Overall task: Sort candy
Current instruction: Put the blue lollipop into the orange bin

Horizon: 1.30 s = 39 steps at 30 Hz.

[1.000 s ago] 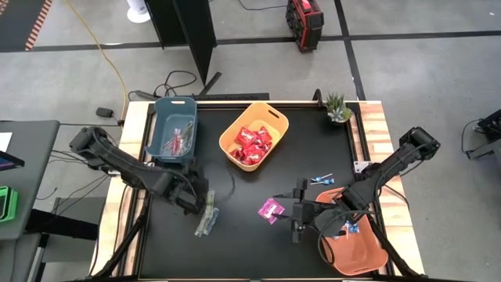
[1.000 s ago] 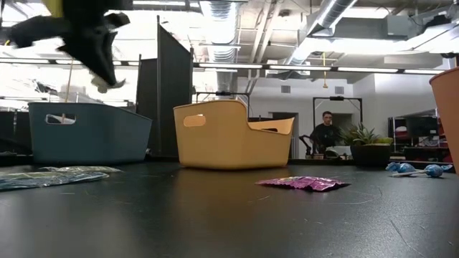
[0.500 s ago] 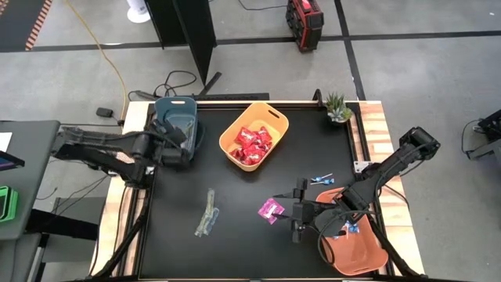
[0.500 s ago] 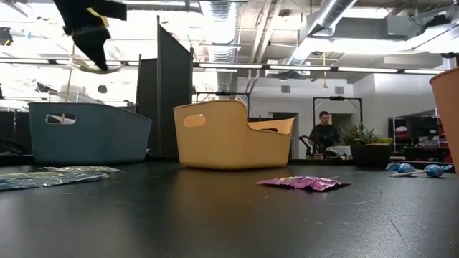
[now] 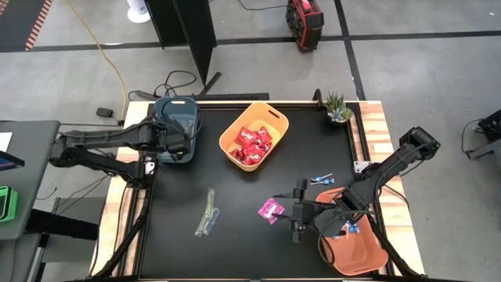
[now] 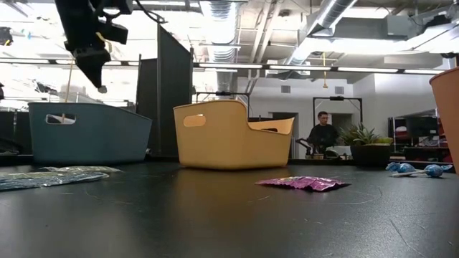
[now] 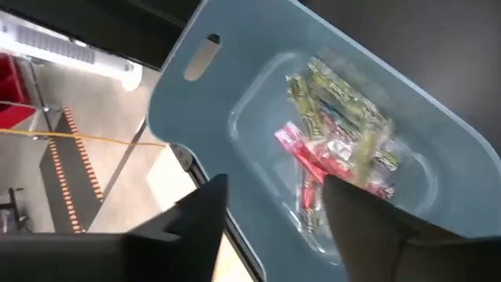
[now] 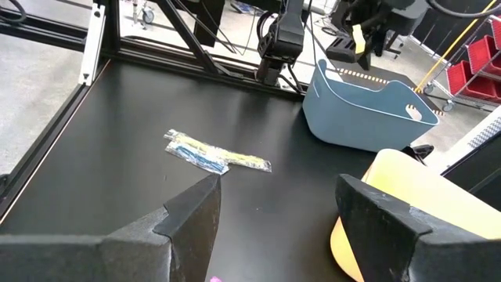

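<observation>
My left gripper (image 5: pixel 185 141) hangs open above the blue bin (image 5: pixel 174 125), with nothing between its fingers in the left wrist view (image 7: pixel 274 227). In that bin lie several green-pink stick packets (image 7: pixel 344 133). More stick packets (image 5: pixel 207 213) lie flat on the black table near its left side. A magenta square packet (image 5: pixel 271 209) lies at mid-table. My right gripper (image 5: pixel 295 213) stands open just right of it and touches nothing. Two blue lollipops lie farther right. Red packets (image 5: pixel 250 145) fill the yellow bin (image 5: pixel 275 121).
An orange bin (image 5: pixel 356 251) with blue lollipops stands at the near right corner under my right arm. A small potted plant (image 5: pixel 337 108) sits at the far right corner. A person (image 6: pixel 320 136) stands in the room beyond the table.
My left gripper has risen from the stick packets on the table and gone toward the far left, and now hangs over the blue bin. The loose stick packets have stayed on the table.
</observation>
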Each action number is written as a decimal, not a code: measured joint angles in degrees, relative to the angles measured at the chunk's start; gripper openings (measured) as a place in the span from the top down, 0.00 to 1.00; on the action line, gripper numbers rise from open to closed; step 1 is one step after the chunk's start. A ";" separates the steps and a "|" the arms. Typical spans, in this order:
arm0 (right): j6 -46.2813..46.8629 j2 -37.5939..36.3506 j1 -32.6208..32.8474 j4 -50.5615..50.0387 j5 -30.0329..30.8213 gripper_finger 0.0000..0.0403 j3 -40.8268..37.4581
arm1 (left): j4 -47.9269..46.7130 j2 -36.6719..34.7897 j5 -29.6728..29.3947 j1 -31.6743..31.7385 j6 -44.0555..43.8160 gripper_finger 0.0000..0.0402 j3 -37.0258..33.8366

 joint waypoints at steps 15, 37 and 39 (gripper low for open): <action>3.40 0.00 -3.20 -0.36 0.02 0.33 0.00 | 41.45 -1.14 7.59 -23.83 9.13 0.43 -8.46; 28.01 0.76 -35.22 -54.33 -41.67 0.33 7.69 | 103.51 -1.11 4.74 -42.99 14.79 0.47 -37.51; 27.19 1.83 -38.03 -59.37 -43.88 0.33 7.65 | 103.51 -1.11 4.74 -42.99 14.75 0.47 -37.51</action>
